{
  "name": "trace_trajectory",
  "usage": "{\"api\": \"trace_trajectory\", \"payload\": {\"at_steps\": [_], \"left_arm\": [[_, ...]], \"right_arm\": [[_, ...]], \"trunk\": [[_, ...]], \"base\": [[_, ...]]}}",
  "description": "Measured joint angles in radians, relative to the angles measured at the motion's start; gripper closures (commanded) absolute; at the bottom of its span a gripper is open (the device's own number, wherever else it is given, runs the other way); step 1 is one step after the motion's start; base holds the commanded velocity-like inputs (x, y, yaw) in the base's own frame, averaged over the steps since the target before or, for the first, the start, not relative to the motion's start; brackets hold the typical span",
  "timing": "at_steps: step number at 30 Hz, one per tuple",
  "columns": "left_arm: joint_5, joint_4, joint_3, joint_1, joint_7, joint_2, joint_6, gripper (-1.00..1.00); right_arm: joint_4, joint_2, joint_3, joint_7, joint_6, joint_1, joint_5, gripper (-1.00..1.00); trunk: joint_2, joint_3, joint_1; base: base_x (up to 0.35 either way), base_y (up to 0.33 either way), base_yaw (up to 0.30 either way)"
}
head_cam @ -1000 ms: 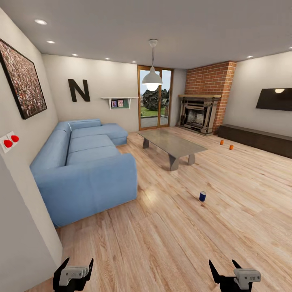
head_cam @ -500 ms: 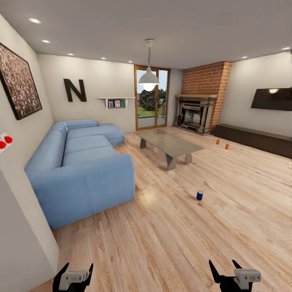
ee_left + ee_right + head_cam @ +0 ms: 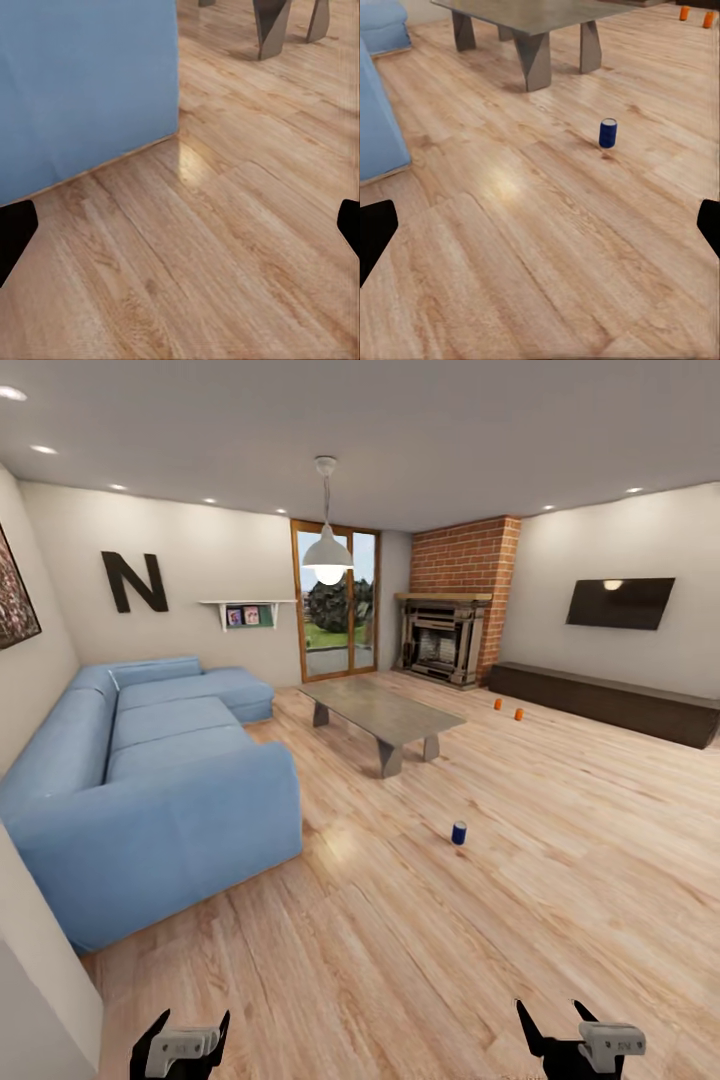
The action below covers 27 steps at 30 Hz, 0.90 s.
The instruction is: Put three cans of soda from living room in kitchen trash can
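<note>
Three cans stand upright on wood floor [image 3: 560,840]. Blue can [image 3: 459,832] is nearest, ahead of right hand [image 3: 556,1028] and well apart from it. Two orange cans [image 3: 508,709] are far beyond, close together, near fireplace [image 3: 440,642]. Left hand [image 3: 190,1028] and right hand both open wide, holding nothing. Judgement: drive toward blue can first, keep clear of sofa [image 3: 150,770] on left-hand side, stop with can between right fingers [image 3: 709,222], lower slowly, do not knock it.

Blue can [image 3: 459,833] upright on plank floor [image 3: 560,860]; two orange cans [image 3: 508,709] near fireplace [image 3: 440,642]; both grippers agape.
</note>
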Motion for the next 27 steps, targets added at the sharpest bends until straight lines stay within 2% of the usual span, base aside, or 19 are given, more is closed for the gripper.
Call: {"api": "trace_trajectory", "payload": {"at_steps": [27], "left_arm": [[0.0, 0.001, -0.001, 0.0, 0.0, 0.0, 0.0, -1.0]], "right_arm": [[0.0, 0.0, -0.002, 0.001, -0.007, 0.0, -0.003, -1.0]], "trunk": [[0.0, 0.0, 0.0]], "base": [[0.0, 0.0, -0.252]]}}
